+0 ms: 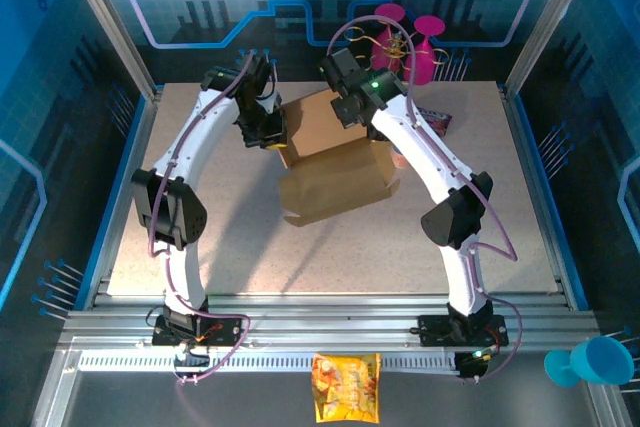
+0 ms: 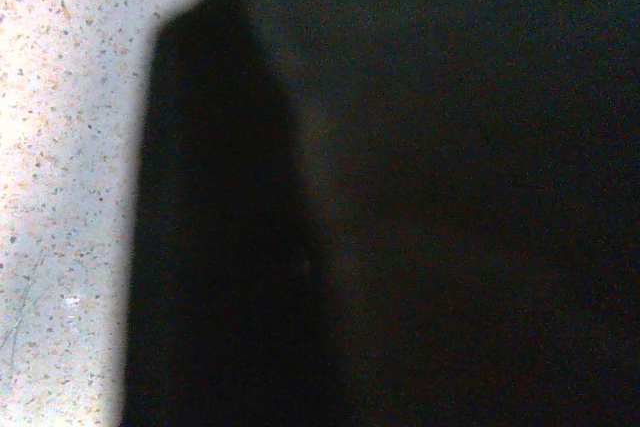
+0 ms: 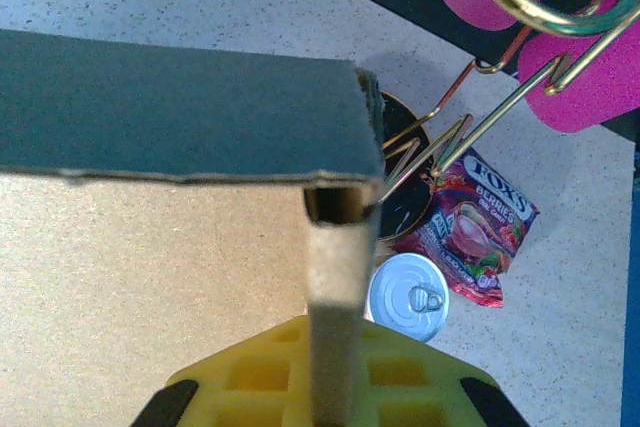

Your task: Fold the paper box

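Observation:
The paper box (image 1: 330,162), plain brown cardboard, stands partly folded mid-table with a back panel raised and a front flap lying toward me. My left gripper (image 1: 272,135) is shut at the box's left wall. In the left wrist view, dark cardboard (image 2: 450,197) sits close against the lens and hides the jaws. At the box's far right corner, my right gripper (image 1: 348,112) is shut on it. In the right wrist view, a thin upright wall of the box (image 3: 335,267) runs between the yellow fingers (image 3: 250,372), under a flap (image 3: 180,112) folded across.
Just right of the box stand a silver can (image 3: 408,297) and a red candy packet (image 3: 470,227), with gold wire (image 3: 520,7) and pink cups (image 1: 415,47) behind. A yellow snack bag (image 1: 346,387) lies on the near rail. At near right is a blue cup (image 1: 590,362).

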`<state>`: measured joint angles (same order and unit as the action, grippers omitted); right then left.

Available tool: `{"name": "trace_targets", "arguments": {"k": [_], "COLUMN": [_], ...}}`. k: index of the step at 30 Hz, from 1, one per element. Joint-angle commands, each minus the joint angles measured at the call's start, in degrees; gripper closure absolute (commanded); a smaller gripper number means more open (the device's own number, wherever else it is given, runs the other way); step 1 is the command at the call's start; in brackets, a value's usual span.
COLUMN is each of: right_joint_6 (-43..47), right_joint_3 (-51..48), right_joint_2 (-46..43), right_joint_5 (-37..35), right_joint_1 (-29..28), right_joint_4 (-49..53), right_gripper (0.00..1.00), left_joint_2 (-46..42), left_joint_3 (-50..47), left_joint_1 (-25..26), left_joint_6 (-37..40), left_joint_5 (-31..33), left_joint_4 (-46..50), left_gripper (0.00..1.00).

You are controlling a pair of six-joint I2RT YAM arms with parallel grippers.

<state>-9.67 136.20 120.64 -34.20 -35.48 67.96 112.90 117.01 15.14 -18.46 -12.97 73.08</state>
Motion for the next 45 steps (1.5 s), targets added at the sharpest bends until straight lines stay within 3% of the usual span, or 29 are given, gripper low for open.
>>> {"name": "trace_targets", "arguments": {"k": [1,9,16,21,31,42,45], "right_joint_6": [-0.1,-0.6,-0.7,-0.5,-2.0,-5.1,-5.3], "right_joint_3": [-0.5,2.0,2.0,2.0,7.3,8.6,8.4], "right_joint_2": [-0.8,0.9,1.3,1.2,4.9,5.5,5.3], "right_joint_5": [3.4,10.6,11.3,10.9,1.1,-8.7,-8.3], "right_joint_1": [1.1,3.4,3.7,4.2,3.3,2.7,2.4], "right_joint_4": [2.6,3.6,3.5,2.9,7.8,12.0,12.4], "right_gripper": [0.96,0.87,0.82,0.83,1.00,1.00,1.00], "left_joint_2": [-0.6,-0.8,-0.7,-0.6,-0.4,0.8,0.7], "left_joint_3": [3.4,3.9,4.1,4.2,4.2,5.0,5.0], "left_joint_1": [0.2,0.2,0.1,0.1,0.1,0.1,0.1], "left_joint_6": [-0.9,-0.6,-0.9,-0.8,-0.8,-1.5,-2.1], "left_joint_5": [-2.7,-4.7,-5.1,-5.3,-5.0,-2.3,-1.8], "left_joint_4": [2.0,2.9,2.8,2.8,3.5,6.1,6.1], "left_gripper": [1.00,1.00,1.00,1.00,1.00,1.00,1.00]}}
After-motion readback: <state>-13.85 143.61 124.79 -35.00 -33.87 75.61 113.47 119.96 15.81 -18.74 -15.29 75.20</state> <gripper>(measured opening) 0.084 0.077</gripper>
